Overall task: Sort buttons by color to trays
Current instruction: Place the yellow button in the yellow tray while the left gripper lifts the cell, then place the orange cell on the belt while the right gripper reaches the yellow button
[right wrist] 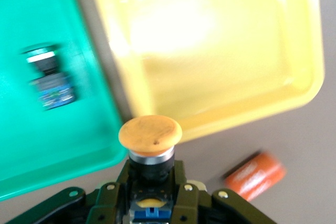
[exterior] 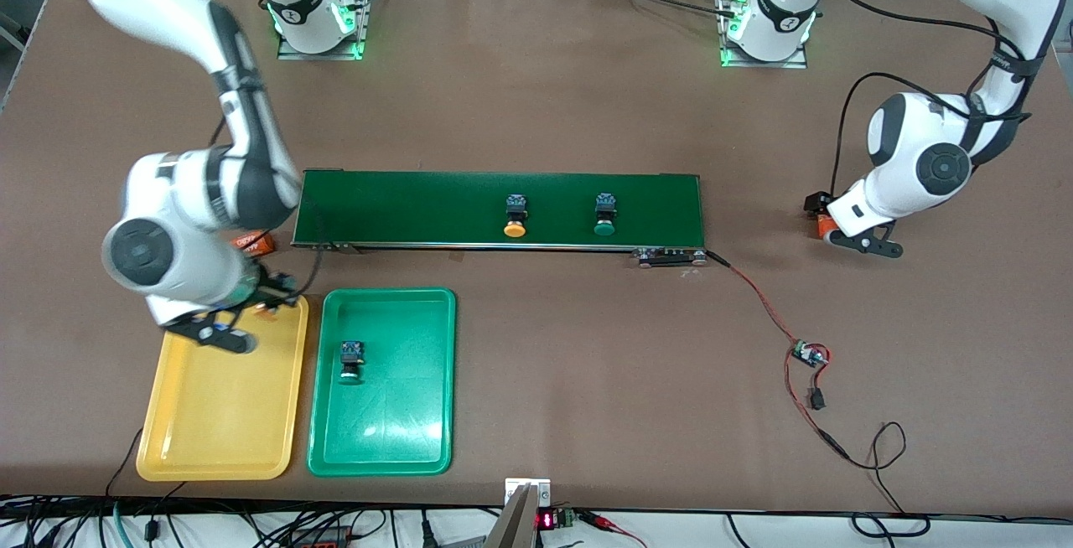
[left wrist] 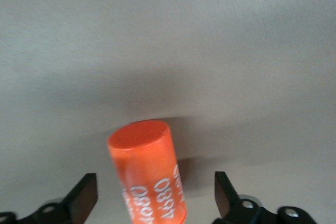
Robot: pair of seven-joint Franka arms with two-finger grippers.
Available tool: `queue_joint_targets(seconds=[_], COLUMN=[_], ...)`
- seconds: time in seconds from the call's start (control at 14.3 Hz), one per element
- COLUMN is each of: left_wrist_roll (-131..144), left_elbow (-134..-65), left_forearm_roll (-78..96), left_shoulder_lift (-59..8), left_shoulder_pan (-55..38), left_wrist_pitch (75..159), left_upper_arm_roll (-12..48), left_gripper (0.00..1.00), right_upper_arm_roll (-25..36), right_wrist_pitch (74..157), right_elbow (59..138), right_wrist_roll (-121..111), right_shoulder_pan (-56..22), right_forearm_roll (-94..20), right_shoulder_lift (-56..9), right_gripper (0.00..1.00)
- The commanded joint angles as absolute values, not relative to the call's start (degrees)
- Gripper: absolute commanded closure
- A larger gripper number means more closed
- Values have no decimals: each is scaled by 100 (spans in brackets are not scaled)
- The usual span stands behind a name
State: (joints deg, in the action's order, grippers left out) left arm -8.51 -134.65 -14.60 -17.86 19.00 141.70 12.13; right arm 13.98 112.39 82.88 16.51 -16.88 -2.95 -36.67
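Observation:
My right gripper (exterior: 270,300) is shut on a yellow-orange capped button (right wrist: 150,132) and holds it over the yellow tray's (exterior: 220,439) corner nearest the conveyor; the wrist view shows the tray (right wrist: 226,51) bare. The green tray (exterior: 394,447) beside it holds one green-capped button (exterior: 351,361), also in the right wrist view (right wrist: 48,77). A yellow-orange capped button (exterior: 515,217) and a green-capped button (exterior: 604,217) lie on the conveyor. My left gripper (exterior: 826,228) is open, low at the table near the left arm's end, with an orange cylinder (left wrist: 149,174) between its fingers (left wrist: 84,198).
The long dark-green conveyor belt (exterior: 419,204) crosses the middle of the table. A second orange cylinder (exterior: 254,241) lies by the belt's end near the right arm, also in the right wrist view (right wrist: 255,176). A red cable and small board (exterior: 807,355) trail from the belt's other end.

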Motion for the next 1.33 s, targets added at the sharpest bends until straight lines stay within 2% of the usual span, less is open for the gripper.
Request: queue_joint_targets(seconds=[0.0,0.07,0.28,0.35,0.42,0.49,0.56,0.77,1.05,1.26], left_wrist_roll=[-1037,-1046,-1046,-1046,-1046,-1046,-1046,-1177,-2835,-3383], left_elbow=[-13535,-13535,-13456,-13413,-13325,-13185,-13010,-12245,-12059,-12059], left_forearm_roll=[-1301,-1301,-1309,-1310,-1318,-1318,-1318,-1318,-1292,-1274], left_shoulder_lift=[-1793,-1793,-1653,-1531,-1390,-1258,-1187,-1151,-1213,-1274], left_shoulder_pan=[1811,1811,1767,1732,1644,1522,1451,1450,1424,1415], left_wrist_pitch=[14282,14274,14134,13976,13731,13433,13082,11938,12005,12373], left_upper_arm_roll=[1107,1107,1116,1168,1195,1291,1457,2300,2960,3645], left_gripper=[48,58,71,72,72,72,73,74,76,76], right_upper_arm_roll=[1336,1336,1336,1336,1336,1327,1318,1301,1292,1292], right_wrist_pitch=[11502,11740,12171,12460,12550,12594,12586,12446,11332,10663], right_elbow=[7639,7612,7603,7603,7603,7603,7603,7603,7664,7830], right_wrist_roll=[576,345,-138,-271,-299,-247,-255,-255,-19,938], right_shoulder_pan=[-1407,-1319,-1275,-1257,-1239,-1231,-1170,-1151,-1362,-1800], right_forearm_roll=[121,175,167,167,158,115,62,-324,-755,-800], right_shoulder_lift=[-4480,-4587,-4859,-4939,-4966,-4975,-4966,-4843,-4264,-3781], right_gripper=[100,100,100,100,84,4,0,0,0,0])
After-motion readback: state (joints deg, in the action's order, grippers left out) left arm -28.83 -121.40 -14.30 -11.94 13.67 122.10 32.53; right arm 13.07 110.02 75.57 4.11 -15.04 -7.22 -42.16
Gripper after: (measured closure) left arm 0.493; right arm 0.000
